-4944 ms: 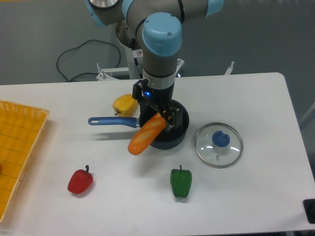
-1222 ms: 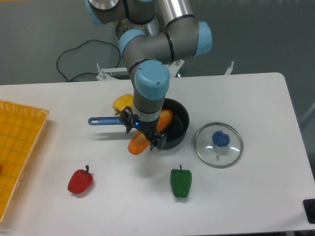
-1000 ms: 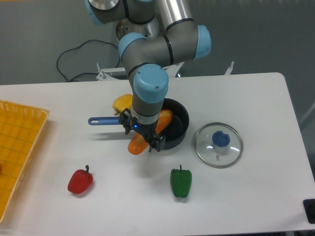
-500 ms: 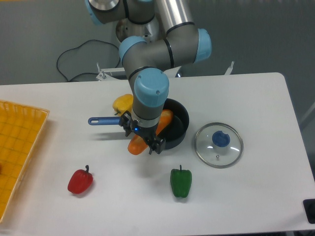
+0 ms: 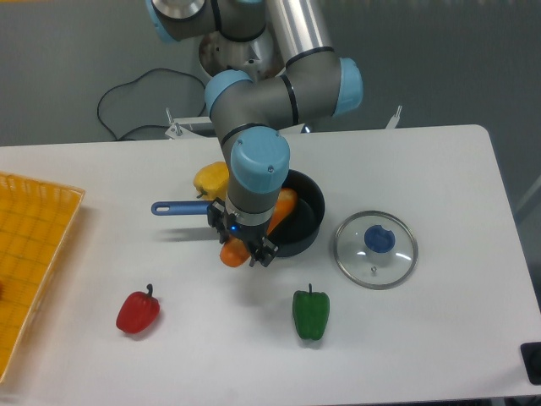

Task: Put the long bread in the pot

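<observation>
Camera view: bread (image 5: 284, 205) lies tilted across the pot (image 5: 306, 222) rim, 1 end inside, the other poking out past the near-left rim under the gripper (image 5: 245, 248). Whether the jaws grip it I cannot tell; the wrist hides where they would touch it. Risk: being longer than the pot, it may tip out onto the surface (image 5: 439, 169) if nudged.

My view is bright and even, lit from overhead. The white desk (image 5: 423, 338) glows without harsh glare, and soft, short shadows sit under my arm and the peppers. The glass lid (image 5: 375, 249) shows faint reflections. Focus is sharp throughout, with slight graininess.
</observation>
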Robot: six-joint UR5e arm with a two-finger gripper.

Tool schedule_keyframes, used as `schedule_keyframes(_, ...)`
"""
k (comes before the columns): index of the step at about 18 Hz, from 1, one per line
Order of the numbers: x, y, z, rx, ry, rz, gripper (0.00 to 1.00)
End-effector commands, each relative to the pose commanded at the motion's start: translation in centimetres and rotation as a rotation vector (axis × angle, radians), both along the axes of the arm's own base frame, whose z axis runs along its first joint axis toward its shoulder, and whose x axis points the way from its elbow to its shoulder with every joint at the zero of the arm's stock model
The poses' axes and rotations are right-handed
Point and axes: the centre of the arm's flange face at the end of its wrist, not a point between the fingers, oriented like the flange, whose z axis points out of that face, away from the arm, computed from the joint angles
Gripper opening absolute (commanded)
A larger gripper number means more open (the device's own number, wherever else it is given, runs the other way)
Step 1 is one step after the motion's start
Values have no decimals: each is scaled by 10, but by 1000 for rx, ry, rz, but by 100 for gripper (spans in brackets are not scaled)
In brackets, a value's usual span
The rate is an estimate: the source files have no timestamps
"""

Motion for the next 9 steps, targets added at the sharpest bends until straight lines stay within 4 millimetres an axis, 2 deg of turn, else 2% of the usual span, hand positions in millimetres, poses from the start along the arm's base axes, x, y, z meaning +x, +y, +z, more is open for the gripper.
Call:
schedule_keyframes(3,2,2,0,-4,3,-2,45)
schedule_keyframes(5,3,2,-2,-8,1,-2,44)
schedule_keyframes(6,3,2,-2,-11,1,-2,36)
schedule_keyframes(9,4,2,-2,-12,-3,-2,30)
